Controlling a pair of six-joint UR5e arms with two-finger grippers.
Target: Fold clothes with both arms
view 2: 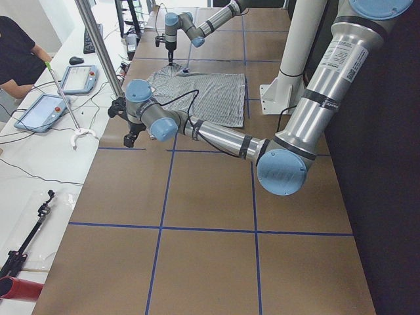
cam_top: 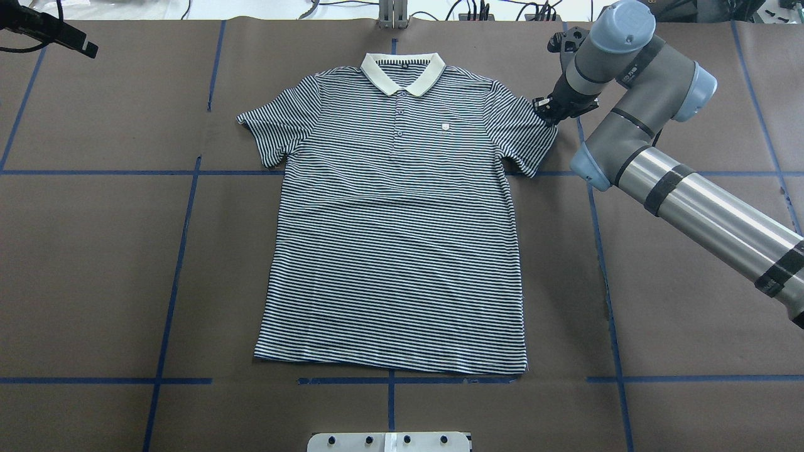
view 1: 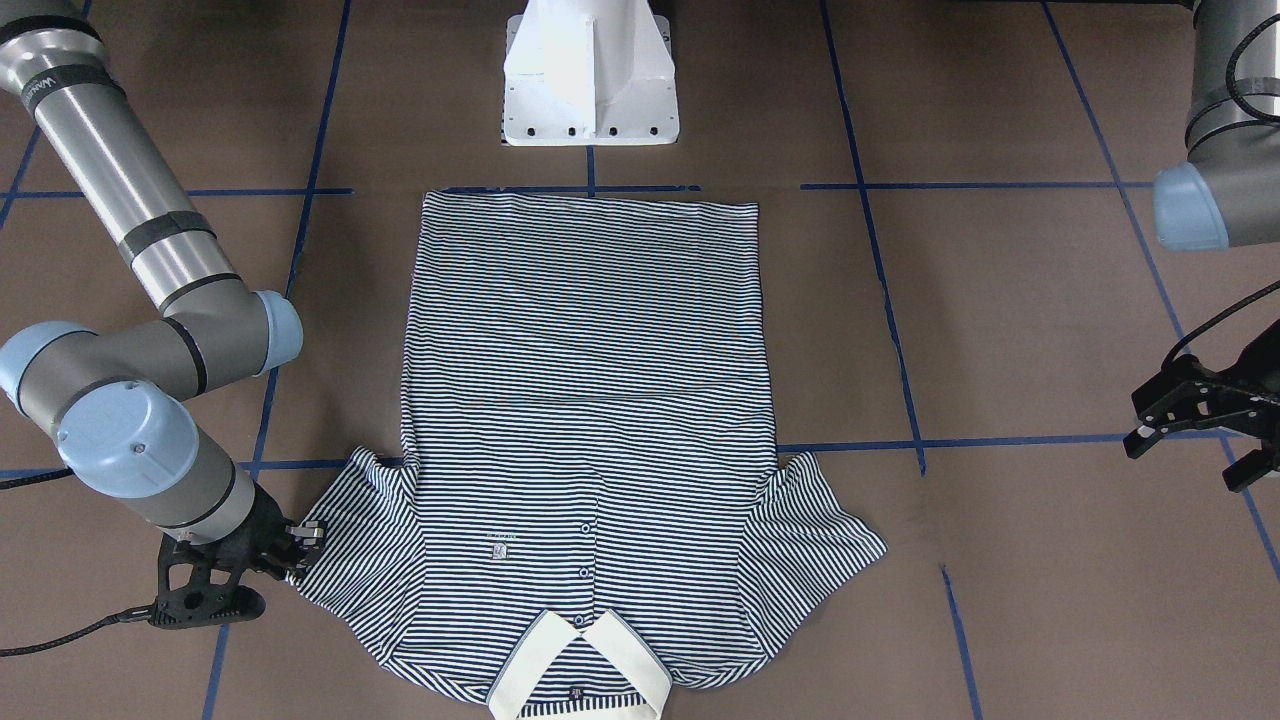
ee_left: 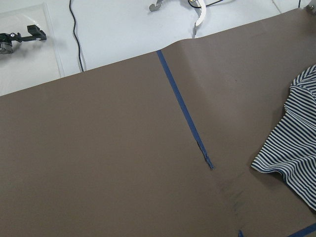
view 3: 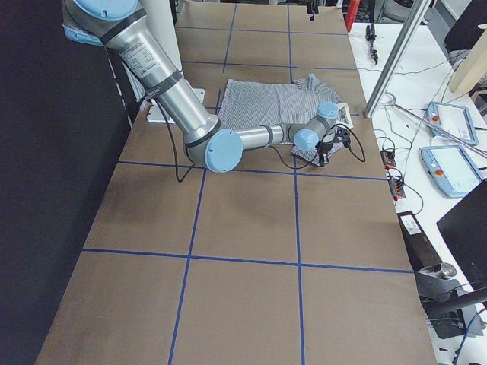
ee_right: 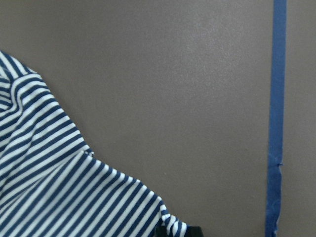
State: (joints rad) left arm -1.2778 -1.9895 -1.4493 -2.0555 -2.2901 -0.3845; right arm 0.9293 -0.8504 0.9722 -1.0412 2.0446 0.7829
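Observation:
The navy-and-white striped polo shirt (view 1: pixel 590 400) lies flat and face up on the brown table, with its cream collar (cam_top: pixel 402 70) on the far side from my base. My right gripper (view 1: pixel 303 548) is down at the outer edge of one sleeve (cam_top: pixel 524 135) and is still closing on that edge. The right wrist view shows the sleeve's corner (ee_right: pixel 170 224) lying between two dark fingertips. My left gripper (view 1: pixel 1188 462) is open and empty. It hovers well off to the side of the other sleeve (cam_top: pixel 270 129), near the table's far corner (cam_top: pixel 88 49).
The white pedestal base (view 1: pixel 590 90) stands just behind the shirt's hem. Blue tape lines (cam_top: pixel 182 251) cross the brown table cover. Beyond the far table edge is a white bench with tablets (view 2: pixel 46 111), cables and a seated person (view 2: pixel 13 52).

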